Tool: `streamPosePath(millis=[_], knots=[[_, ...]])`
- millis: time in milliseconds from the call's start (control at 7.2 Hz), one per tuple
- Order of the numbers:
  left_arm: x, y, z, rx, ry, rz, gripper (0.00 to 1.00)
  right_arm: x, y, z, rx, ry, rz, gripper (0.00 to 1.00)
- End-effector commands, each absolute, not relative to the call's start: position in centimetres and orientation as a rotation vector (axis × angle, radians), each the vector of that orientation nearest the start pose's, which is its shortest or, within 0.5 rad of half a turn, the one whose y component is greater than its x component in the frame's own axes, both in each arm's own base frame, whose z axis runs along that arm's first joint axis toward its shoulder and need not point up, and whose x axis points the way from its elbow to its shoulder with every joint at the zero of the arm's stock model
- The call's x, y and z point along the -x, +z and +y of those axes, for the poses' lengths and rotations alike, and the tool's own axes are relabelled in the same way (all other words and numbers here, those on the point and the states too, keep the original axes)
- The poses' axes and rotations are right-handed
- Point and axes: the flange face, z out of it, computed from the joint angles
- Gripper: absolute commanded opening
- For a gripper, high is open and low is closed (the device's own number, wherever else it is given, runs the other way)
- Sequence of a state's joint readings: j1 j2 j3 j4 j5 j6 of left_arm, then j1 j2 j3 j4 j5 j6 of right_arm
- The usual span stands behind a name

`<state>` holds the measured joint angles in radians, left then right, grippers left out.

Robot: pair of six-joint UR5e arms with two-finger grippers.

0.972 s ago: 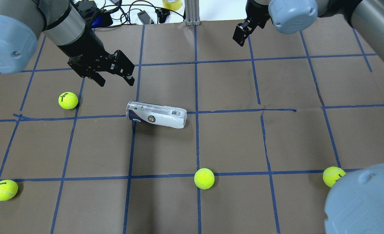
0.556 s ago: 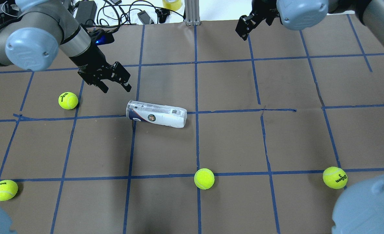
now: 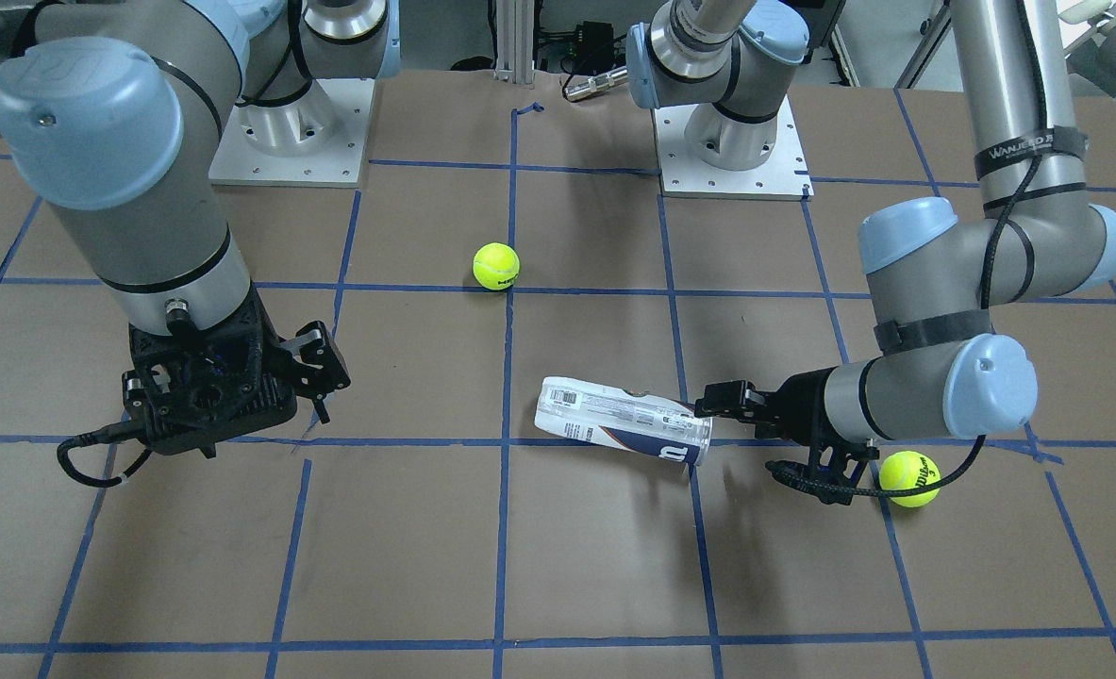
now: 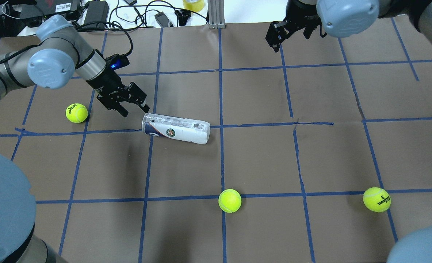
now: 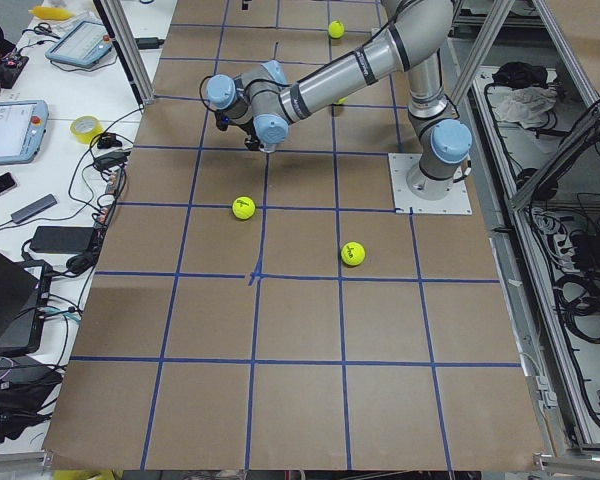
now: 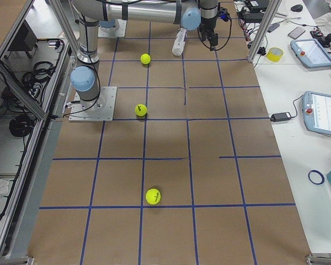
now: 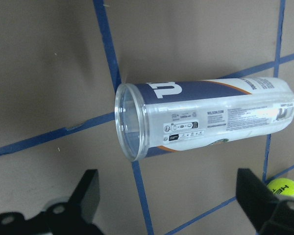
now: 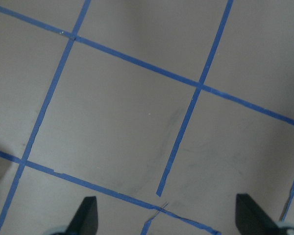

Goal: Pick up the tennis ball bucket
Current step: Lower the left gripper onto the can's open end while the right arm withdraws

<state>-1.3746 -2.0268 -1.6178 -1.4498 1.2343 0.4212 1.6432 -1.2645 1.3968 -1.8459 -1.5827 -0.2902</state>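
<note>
On the table the tennis ball bucket lies on its side, open rim just ahead of the left gripper, whose jaws gape wide and empty. The right gripper, equally spread and empty, hangs far off. Best to straddle the tube just past its rim and close gently, as it may roll, leaving the tennis ball behind the jaws alone.

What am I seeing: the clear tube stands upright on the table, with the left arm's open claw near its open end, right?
Not upright: the tennis ball bucket lies on its side on the table, as the overhead view shows. The rest holds: the left gripper is open, near its open end.
</note>
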Motion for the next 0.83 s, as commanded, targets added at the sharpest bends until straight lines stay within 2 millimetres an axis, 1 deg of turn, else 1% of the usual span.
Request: streamPosePath(millis=[0,139,278,417,556,694], knots=[[5.1,20.3,-61.3,-0.232,0.538,3.595,0.95,-17.6,42.5,-59.2,0.375,-0.161,3.129,1.0],[5.7,20.3,-61.1,-0.202,0.546,3.657,0.94,-17.8,42.8,-58.6,0.225,-0.159,3.138,1.0],[6.1,20.2,-61.1,-0.18,0.554,3.697,0.94,-17.7,42.8,-58.2,0.204,-0.148,3.143,1.0],[6.2,20.0,-60.9,-0.167,0.588,3.698,0.93,-17.7,43.3,-57.9,0.199,-0.155,3.145,1.0],[6.2,20.0,-60.7,-0.154,0.623,3.699,0.85,-17.5,42.8,-57.5,0.197,-0.107,3.148,1.0],[6.6,20.2,-60.6,-0.125,0.64,3.738,0.65,-17.3,43.5,-56.7,0.15,-0.079,3.157,1.0]])
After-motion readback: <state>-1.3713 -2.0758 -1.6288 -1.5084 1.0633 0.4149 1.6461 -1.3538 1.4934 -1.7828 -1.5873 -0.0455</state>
